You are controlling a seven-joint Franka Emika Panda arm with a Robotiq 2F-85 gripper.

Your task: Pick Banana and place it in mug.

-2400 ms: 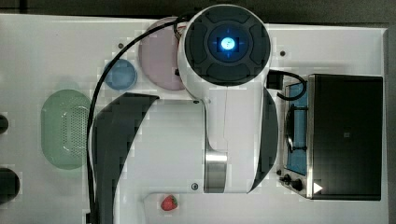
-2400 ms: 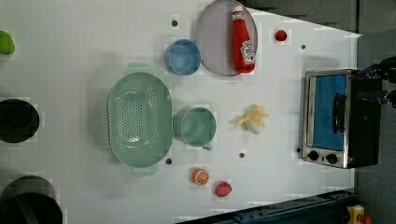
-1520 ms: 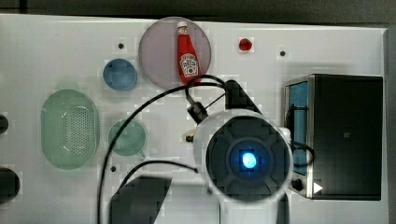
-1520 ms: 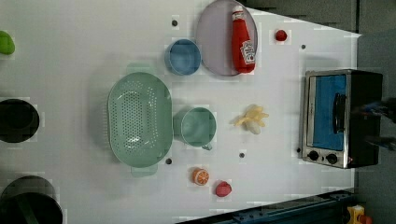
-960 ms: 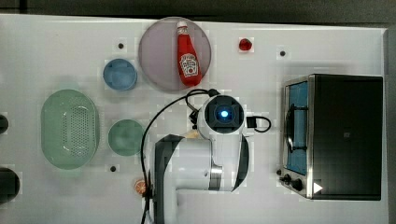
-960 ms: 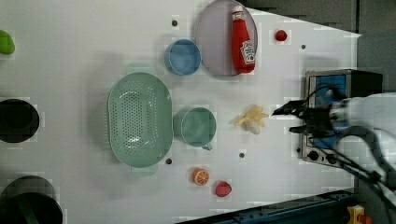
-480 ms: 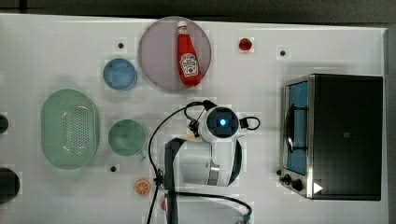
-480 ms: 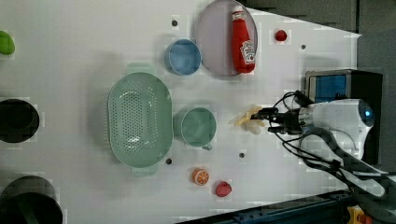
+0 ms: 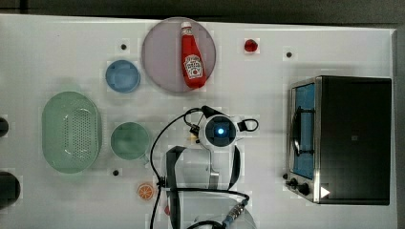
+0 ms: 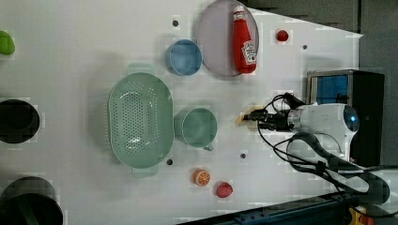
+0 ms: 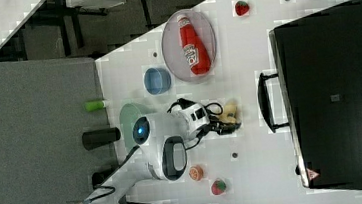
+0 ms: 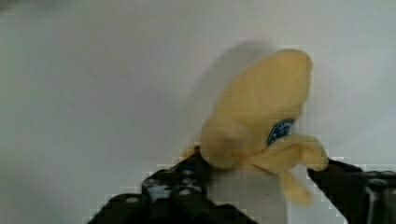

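1. Gripper [image 12: 254, 179] straddles the banana [image 12: 261, 121] on the table [image 10: 70, 47], fingers either side, not visibly clamped
2. Left: grip, lift, carry toward nine o'clock in the top view to the empty mug [image 9: 130, 140]

A robot laboratory staged as a toy kitchen is shown. A white worktop [image 9: 57, 52] studded with dark mounting holes is set with a black toaster oven [image 9: 351, 138], a red ketchup bottle [image 9: 192, 57] on a grey round plate [image 9: 160, 57], and plastic toy fruit. A grey partition panel [image 11: 37, 146] and dark frame legs are seen beside it.
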